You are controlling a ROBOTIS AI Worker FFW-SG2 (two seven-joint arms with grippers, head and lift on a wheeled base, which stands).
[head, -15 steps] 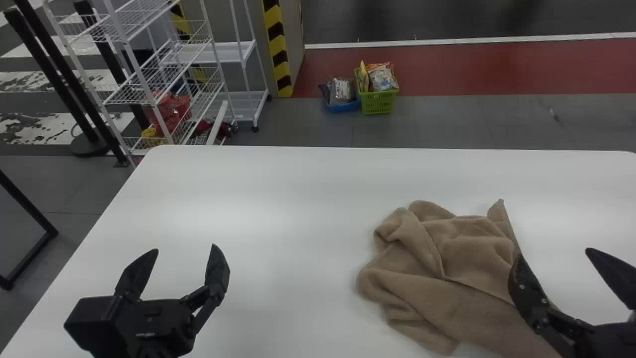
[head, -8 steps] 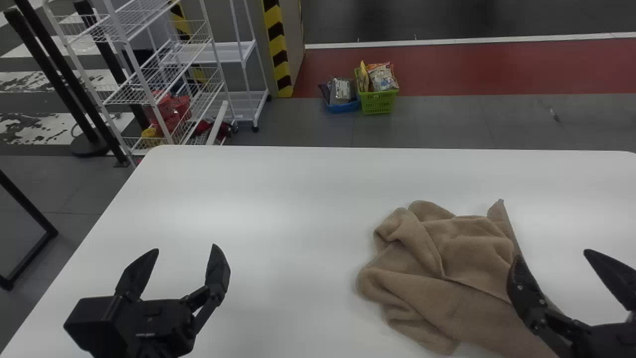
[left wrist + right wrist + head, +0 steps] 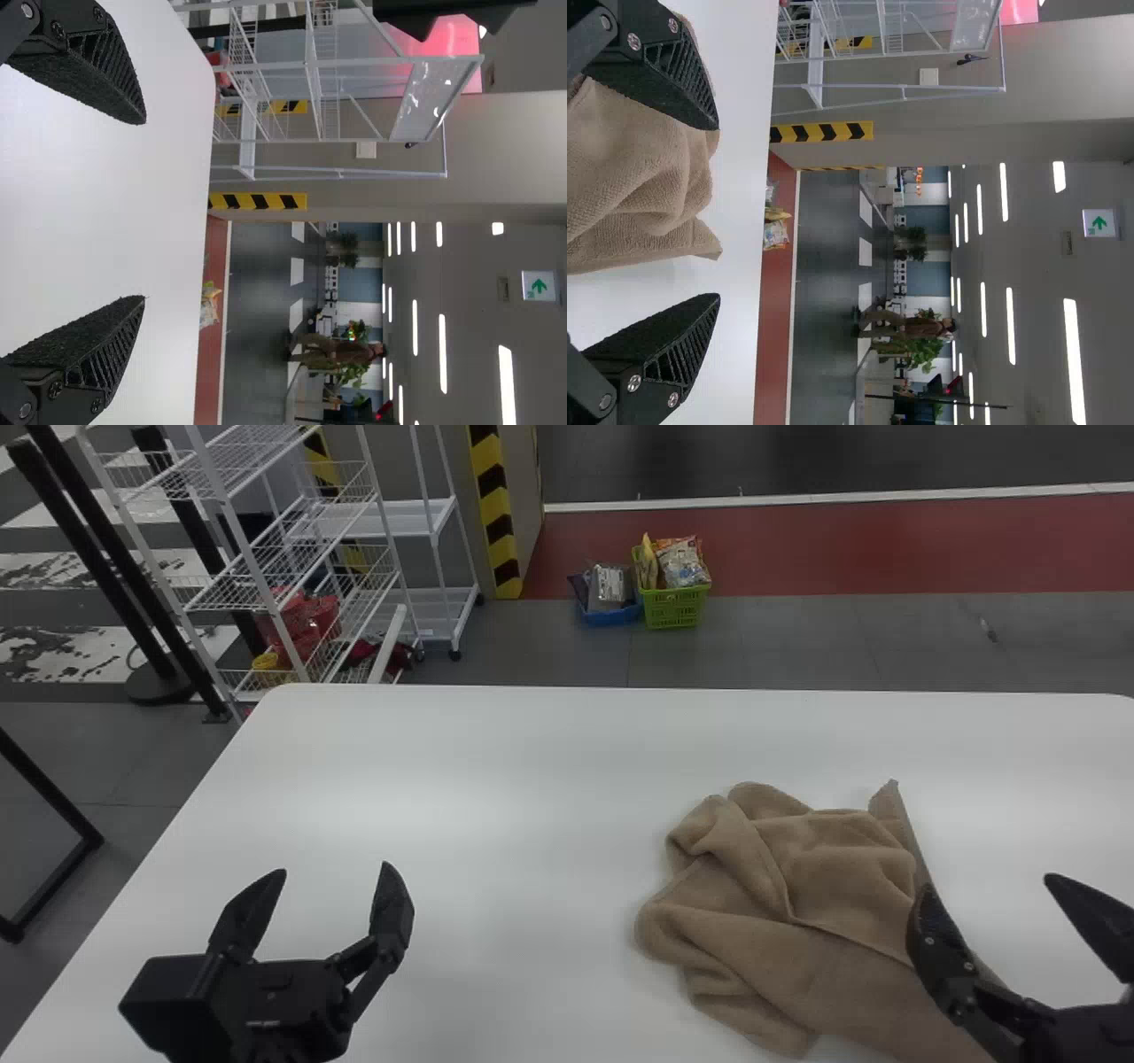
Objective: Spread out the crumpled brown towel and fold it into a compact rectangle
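The brown towel (image 3: 797, 912) lies crumpled on the right half of the white table (image 3: 496, 779), with one corner pointing toward the far edge. My left gripper (image 3: 332, 877) stands open at the table's left side, well away from the cloth. Open too is my right gripper (image 3: 983, 886), above the towel's right edge, its left finger overlapping the cloth in the head view. In the left wrist view, the left gripper (image 3: 144, 211) has nothing between its fingers. The right wrist view shows the towel (image 3: 638, 177) beyond and between the fingers of the right gripper (image 3: 719, 212), not gripped.
Beyond the table's far edge, a green basket (image 3: 673, 607) and a blue basket (image 3: 611, 615) with packages stand on the floor. White wire shelves (image 3: 292, 558) rise behind the table's far left corner. Black posts (image 3: 115, 576) stand left of them.
My left gripper has stayed in place. The right gripper has barely moved, and the towel lies as before.
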